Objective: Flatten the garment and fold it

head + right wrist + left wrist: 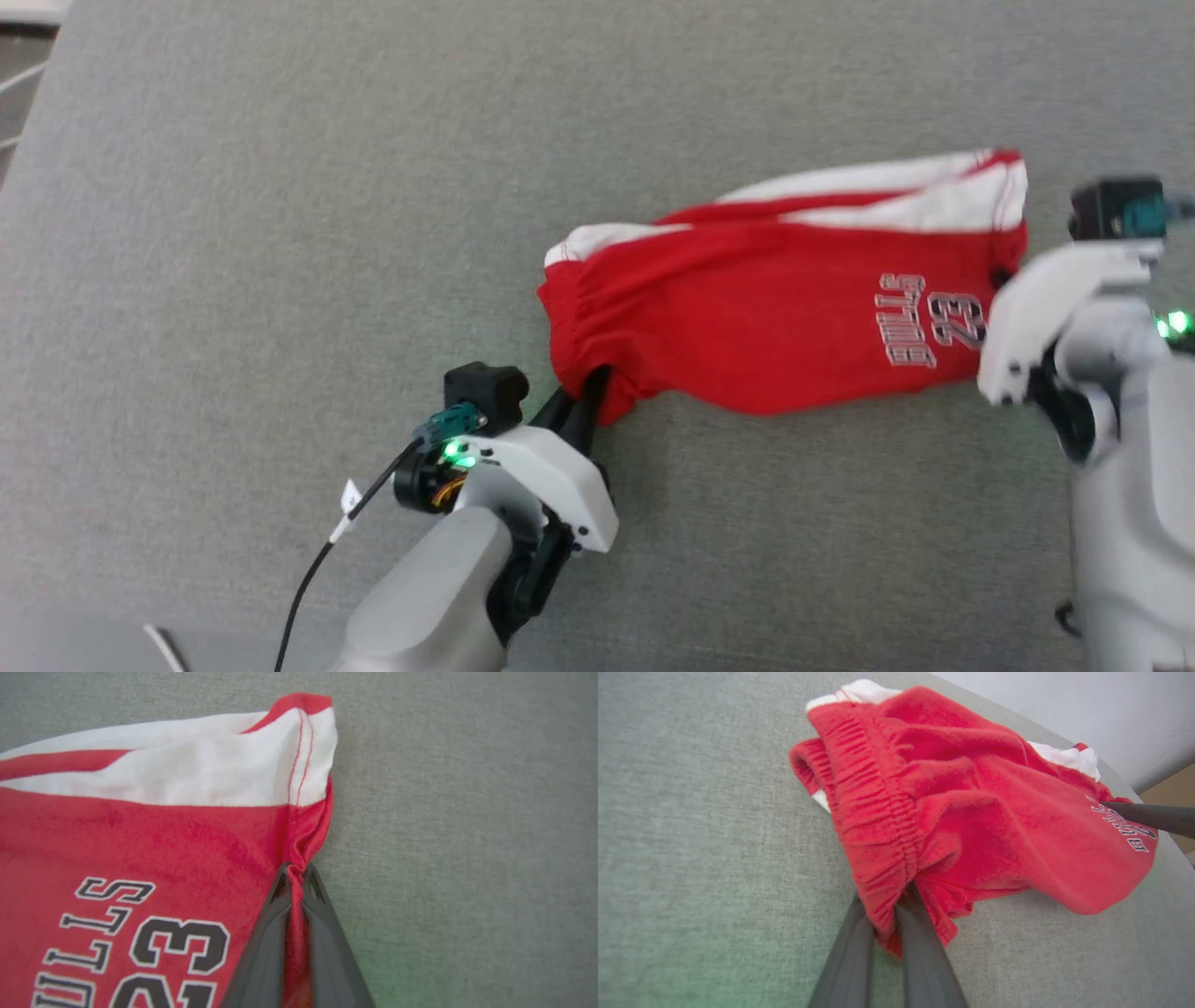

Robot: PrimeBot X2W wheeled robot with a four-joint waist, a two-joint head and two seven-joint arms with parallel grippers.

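The garment (775, 313), red shorts with white side stripes and "23" lettering, lies stretched sideways on the grey surface. My left gripper (586, 403) is shut on the gathered waistband at the garment's near-left corner. In the left wrist view the two dark fingers pinch a fold of waistband (889, 914), with the garment (971, 812) spread beyond. My right gripper (295, 877) is shut on the red hem edge just below the white trim (210, 779). In the head view those fingertips just show past the right wrist's white housing (1046, 317) at the garment's right end.
A grey fabric-covered table (280, 233) carries everything. A black cable (317, 560) trails from the left wrist. The right gripper's dark finger (1153, 816) crosses into the left wrist view at the right. A pale wall (1064, 709) stands behind the table's far edge.
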